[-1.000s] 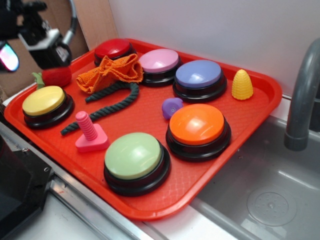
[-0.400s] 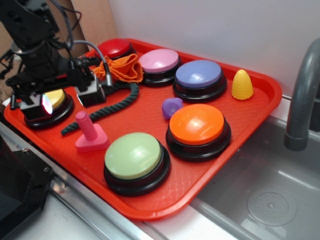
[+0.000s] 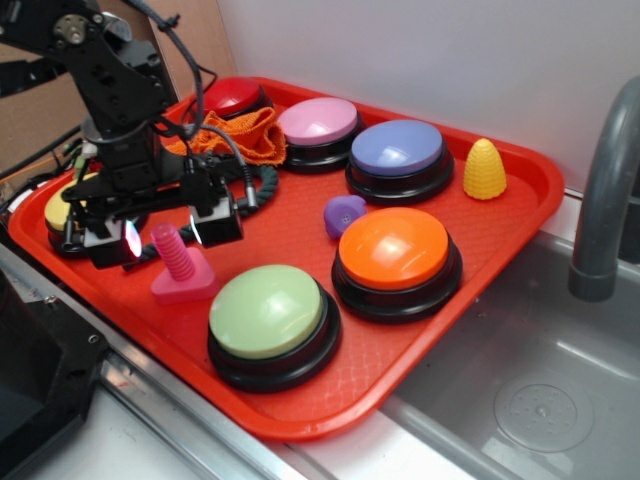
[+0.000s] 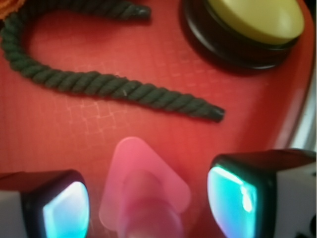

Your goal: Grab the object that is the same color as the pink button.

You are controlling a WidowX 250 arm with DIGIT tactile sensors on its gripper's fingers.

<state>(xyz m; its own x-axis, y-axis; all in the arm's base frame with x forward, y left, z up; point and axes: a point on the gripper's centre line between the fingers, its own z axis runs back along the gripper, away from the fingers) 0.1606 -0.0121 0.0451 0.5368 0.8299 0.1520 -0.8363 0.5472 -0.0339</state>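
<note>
Gripper (image 3: 163, 236): jaws open, straddling the pink bolt (image 3: 178, 262) on the red tray (image 3: 500, 250). Recommended: lower squarely, close on ribbed shaft; avoid rope (image 4: 114, 89).

- A red plastic tray (image 3: 520, 215) fills most of the exterior frame, beside a steel sink (image 3: 520, 390) at lower right.
- Along the upper part: red button (image 3: 228, 97), orange cloth (image 3: 225, 140), pink button (image 3: 318, 122), purple-blue button (image 3: 397, 150), yellow corn toy (image 3: 485, 169).
- In the centre: dark green rope (image 4: 99, 84), small purple lump (image 3: 344, 214), orange button (image 3: 394, 250).
- At left: yellow button (image 4: 257, 20).
- Lower part: pink toy bolt (image 3: 180, 262), green button (image 3: 267, 312).
</note>
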